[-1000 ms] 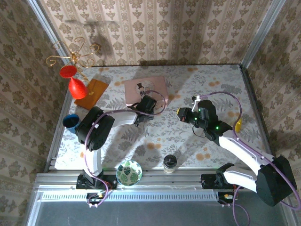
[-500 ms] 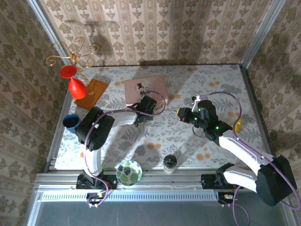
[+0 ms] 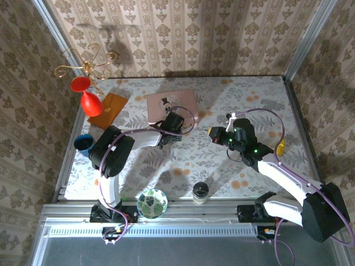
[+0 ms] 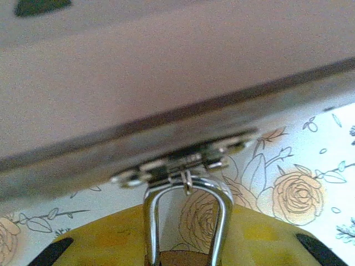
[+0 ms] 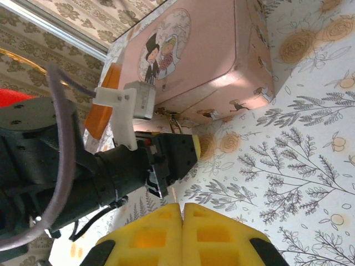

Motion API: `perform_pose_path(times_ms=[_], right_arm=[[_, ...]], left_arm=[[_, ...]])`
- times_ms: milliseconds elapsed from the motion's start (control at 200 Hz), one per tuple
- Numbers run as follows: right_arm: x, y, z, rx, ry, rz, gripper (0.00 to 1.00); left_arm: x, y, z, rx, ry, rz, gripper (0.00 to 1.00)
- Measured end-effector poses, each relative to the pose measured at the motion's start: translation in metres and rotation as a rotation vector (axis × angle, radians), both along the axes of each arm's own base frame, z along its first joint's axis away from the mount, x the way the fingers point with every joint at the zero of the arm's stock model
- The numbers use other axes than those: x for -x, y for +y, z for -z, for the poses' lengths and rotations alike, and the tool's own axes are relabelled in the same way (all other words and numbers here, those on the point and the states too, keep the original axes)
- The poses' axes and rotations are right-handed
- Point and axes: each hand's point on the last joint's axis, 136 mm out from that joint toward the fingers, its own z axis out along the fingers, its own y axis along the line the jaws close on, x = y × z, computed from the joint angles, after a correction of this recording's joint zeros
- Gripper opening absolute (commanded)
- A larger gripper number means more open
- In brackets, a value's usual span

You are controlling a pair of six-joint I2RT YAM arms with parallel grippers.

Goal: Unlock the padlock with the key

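Damask wallpaper (image 3: 222, 33) closes in on three sides of a table (image 3: 222, 160) spread with a rose-and-fern printed cloth, where two robot arms meet at a pink box (image 3: 172, 104) bearing a top-hatted figure on its lid. At the box's near edge, the left gripper (image 3: 173, 123) is pushed up against the front wall. Its wrist camera shows the padlock (image 4: 180, 259), a small brass body on a bright steel shackle, hanging from the latch below the lid seam. The lock hangs between the gripper's yellow pads (image 4: 105, 244), which stand narrowly apart on either side of it. Whether they actually press on the lock cannot be told. To the right, apart from the box, the right gripper (image 3: 212, 134) points toward the lock, its two yellow pads pressed flat together. Its wrist view looks across at the other arm's black fingers and the box front. Along the table's left side stand a gilt wire stand with a red goblet (image 3: 84, 93), an orange box (image 3: 108, 110) and a blue cup (image 3: 83, 142). A green patterned bowl (image 3: 152, 203) and a small dark-lidded jar (image 3: 200, 190) sit at the near edge between the arm bases.
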Motion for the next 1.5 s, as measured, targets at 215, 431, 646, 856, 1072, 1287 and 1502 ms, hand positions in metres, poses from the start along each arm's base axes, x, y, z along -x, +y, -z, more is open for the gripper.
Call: perform_pose_path(times_ms=[215, 431, 646, 856, 1072, 1287, 1502], right_arm=[[0.003, -0.006, 0.036, 0.017, 0.065, 0.002, 0.00], [0.004, -0.006, 0.064, 0.024, 0.100, -0.029, 0.00], [0.004, -0.009, 0.089, -0.001, 0.124, -0.046, 0.00], [-0.004, -0.001, 0.089, -0.038, 0.095, -0.080, 0.00], [-0.009, 0.006, 0.099, -0.058, 0.096, -0.094, 0.00], [-0.013, 0.016, 0.101, -0.055, 0.045, -0.090, 0.00], [-0.014, 0.011, 0.118, -0.046, 0.027, -0.029, 0.00]], left_arm=[[0.007, -0.007, -0.011, 0.060, 0.079, -0.113, 0.00], [0.018, -0.020, -0.019, 0.120, 0.134, -0.214, 0.00], [0.025, -0.037, -0.021, 0.189, 0.198, -0.271, 0.00], [0.025, -0.050, -0.022, 0.259, 0.239, -0.310, 0.00], [0.025, -0.061, -0.023, 0.335, 0.263, -0.347, 0.00], [0.018, -0.076, -0.024, 0.427, 0.279, -0.381, 0.00], [0.014, -0.086, -0.024, 0.492, 0.294, -0.413, 0.00]])
